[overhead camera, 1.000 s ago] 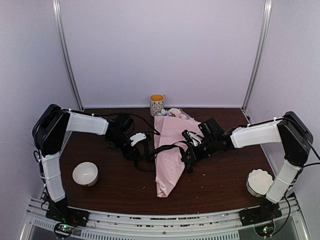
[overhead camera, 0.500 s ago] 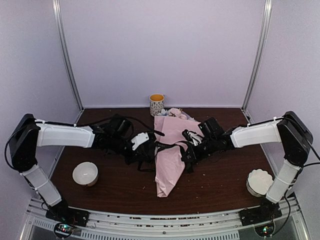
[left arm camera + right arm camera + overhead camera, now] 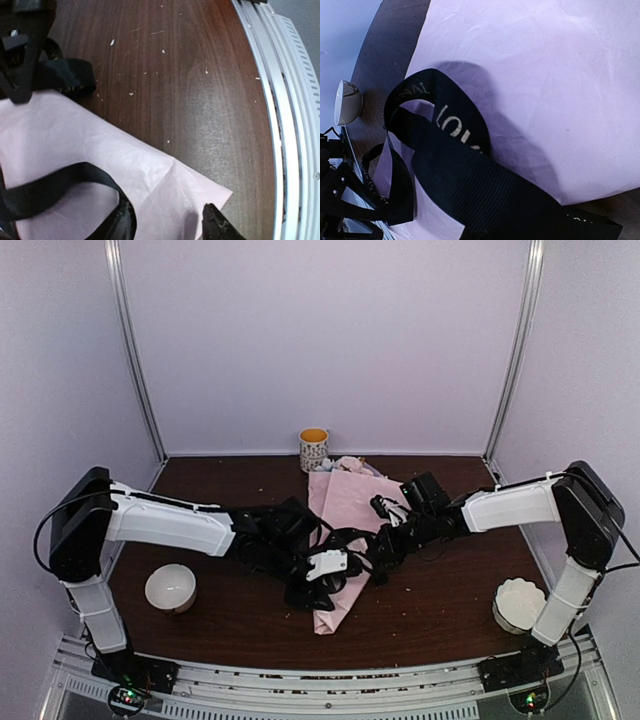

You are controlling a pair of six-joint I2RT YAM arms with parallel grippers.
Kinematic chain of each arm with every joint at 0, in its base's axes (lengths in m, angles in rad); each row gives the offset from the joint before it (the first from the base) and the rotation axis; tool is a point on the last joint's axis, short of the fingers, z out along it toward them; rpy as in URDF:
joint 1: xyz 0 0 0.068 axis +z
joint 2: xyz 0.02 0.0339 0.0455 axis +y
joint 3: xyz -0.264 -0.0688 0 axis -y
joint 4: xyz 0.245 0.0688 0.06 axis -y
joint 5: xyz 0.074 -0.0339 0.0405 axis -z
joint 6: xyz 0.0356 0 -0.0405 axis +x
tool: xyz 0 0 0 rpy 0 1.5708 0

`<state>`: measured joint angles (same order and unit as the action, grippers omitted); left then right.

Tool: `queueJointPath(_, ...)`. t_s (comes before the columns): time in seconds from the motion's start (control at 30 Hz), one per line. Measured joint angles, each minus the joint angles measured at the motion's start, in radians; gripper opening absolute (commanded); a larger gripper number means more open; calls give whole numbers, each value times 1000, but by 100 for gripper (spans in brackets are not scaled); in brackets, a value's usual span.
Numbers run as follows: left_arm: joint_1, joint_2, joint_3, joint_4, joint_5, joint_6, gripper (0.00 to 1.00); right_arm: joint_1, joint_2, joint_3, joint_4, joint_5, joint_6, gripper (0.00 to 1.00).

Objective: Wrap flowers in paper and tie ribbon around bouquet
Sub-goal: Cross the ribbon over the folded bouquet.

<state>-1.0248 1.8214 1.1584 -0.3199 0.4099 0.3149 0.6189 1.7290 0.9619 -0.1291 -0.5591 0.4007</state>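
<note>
The bouquet (image 3: 340, 505) lies on the table as a pink paper cone, with pale flowers (image 3: 345, 465) at its far wide end and its point toward the near edge. The black ribbon (image 3: 350, 537) with gold lettering loops across the cone's middle. My left gripper (image 3: 318, 595) is open over the cone's narrow end. In the left wrist view its fingertips (image 3: 215, 226) straddle the paper (image 3: 75, 135) near the tip, and a ribbon (image 3: 60, 187) loop runs against the left finger. My right gripper (image 3: 378, 545) is shut on the ribbon (image 3: 470, 175) at the cone's right side, over the paper (image 3: 545, 75).
A patterned mug (image 3: 314, 449) stands at the back behind the flowers. A white bowl (image 3: 170, 587) sits near left and a white ridged cup (image 3: 519, 603) near right. The metal front rail (image 3: 285, 125) runs close to the cone's tip.
My left arm has swung right and nearer, from the ribbon left of the cone to the cone's narrow end. The right arm has barely shifted and keeps the ribbon.
</note>
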Motion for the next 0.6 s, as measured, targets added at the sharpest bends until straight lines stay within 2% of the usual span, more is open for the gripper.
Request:
queueJointPath(0.07,-10,-14,0,-27,-23,18,78,-2,0,0,4,0,0,0)
queueJointPath(0.1,-12,-23,1,-37,-33,38,93,-2,0,0,6,0,1,0)
queueJointPath(0.13,-13,-33,3,-56,-45,48,97,-2,0,0,7,0,2,0)
queueJointPath(0.43,-45,-159,48,-157,-219,128,98,-3,6,0,11,0,11,0)
queueJointPath(0.5,-58,-214,39,-138,-236,138,98,-4,7,0,12,0,11,0)
queueJointPath(0.6,-47,-324,-47,0,-255,127,98,-4,10,0,12,0,11,0)
